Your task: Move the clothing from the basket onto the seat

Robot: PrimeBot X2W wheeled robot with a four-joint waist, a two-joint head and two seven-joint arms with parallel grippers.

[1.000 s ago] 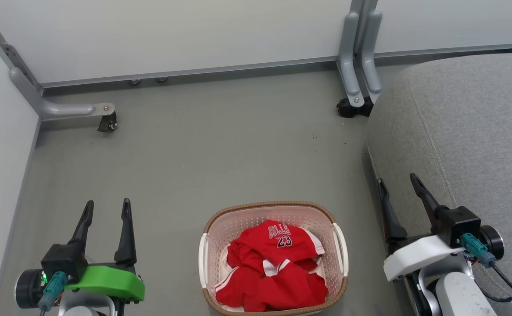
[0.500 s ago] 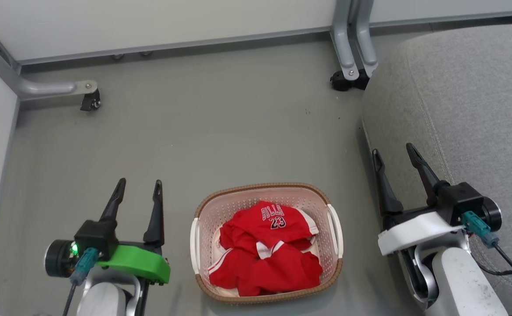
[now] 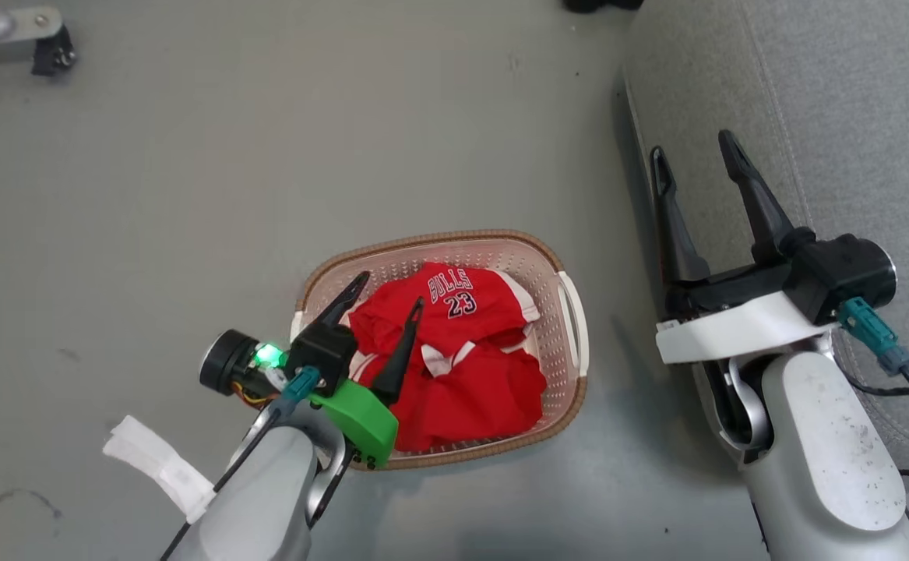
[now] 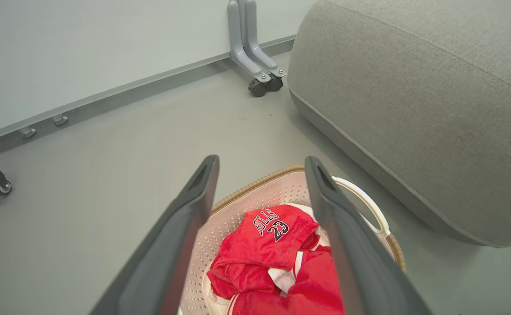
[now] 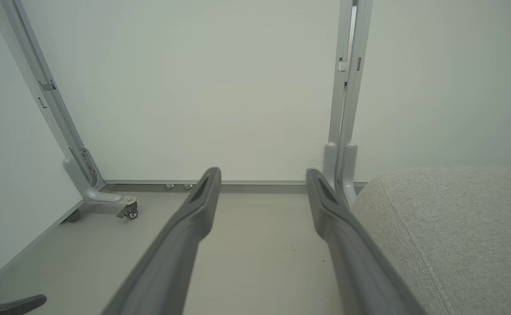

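Clothing still lies heaped in the basket, on the floor just left of the seat. The "BULLS 23" piece is on top toward the far side, and the plain red piece is toward the near side.

What has changed in the last second is your left gripper. It stood over bare floor well left of the basket. Now it hangs over the basket's near-left corner, with one finger above the left rim and the other above the red cloth. Its fingers are spread wide and hold nothing; whether they touch the fabric yet cannot be told. The head camera has tipped down as well, so don't read the shifted floor as the basket moving.

Your right gripper is open and empty too, at the seat's left edge, well apart from the basket.

You look set up for the first pick: lower the left fingers and close on a thick fold of the clothing. Nothing has reached the seat yet.
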